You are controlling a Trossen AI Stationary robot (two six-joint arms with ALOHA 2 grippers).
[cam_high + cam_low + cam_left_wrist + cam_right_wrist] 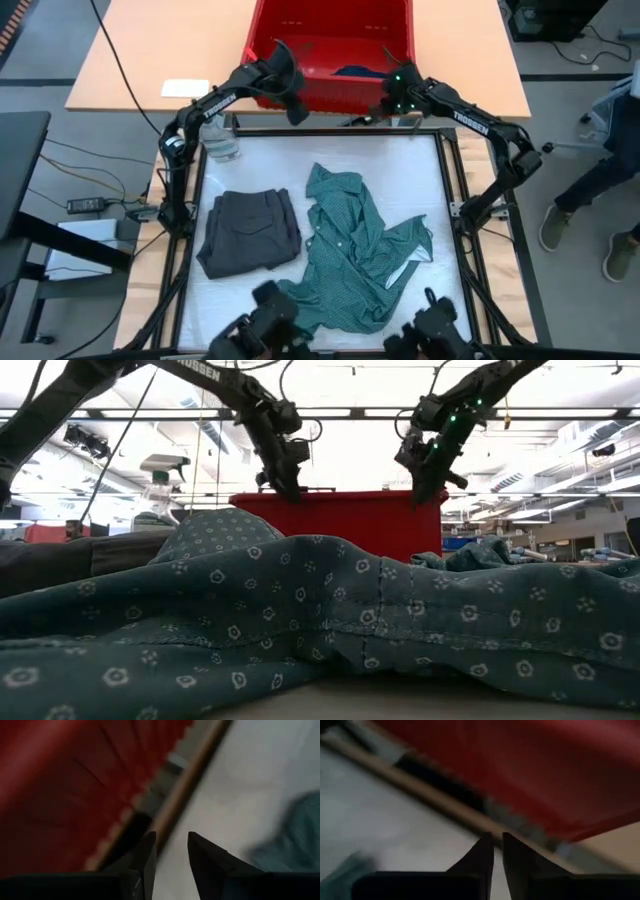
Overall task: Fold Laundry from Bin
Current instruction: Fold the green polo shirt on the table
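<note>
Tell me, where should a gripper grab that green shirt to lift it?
Probably by the collar end of the green shirt, coming straight down from above. It lies crumpled flat on the table, and that end points toward the bin, with bare table around it.

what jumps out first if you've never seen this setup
The rumpled teal-green dotted shirt sprawls across the middle of the white mat, with a folded dark grey piece beside it toward the left arm. Behind them the big red bin stands at the far edge, both arms poised at its near rim.
</note>
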